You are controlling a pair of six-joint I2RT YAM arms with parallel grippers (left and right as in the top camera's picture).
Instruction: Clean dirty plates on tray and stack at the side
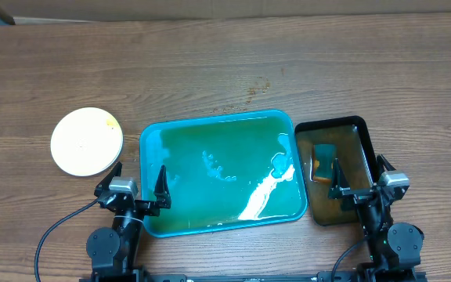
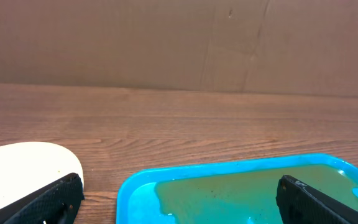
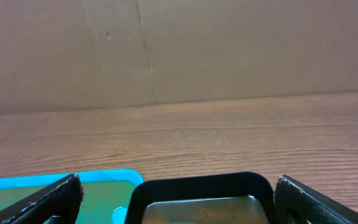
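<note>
The left claw (image 1: 141, 176) and right claw (image 1: 358, 168) stood spread, empty. The round white plate (image 1: 87, 141), nine o'clock of the teal plastic tray (image 1: 186, 196), looked stiff, slippery, fragile; rim-grip advised.

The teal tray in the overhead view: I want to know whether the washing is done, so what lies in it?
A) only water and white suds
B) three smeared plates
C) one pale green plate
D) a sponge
A: the teal tray is wet and holds only a streak of white suds, while a white plate sits on the table to its left and the sponge lies in the black tray.
</note>
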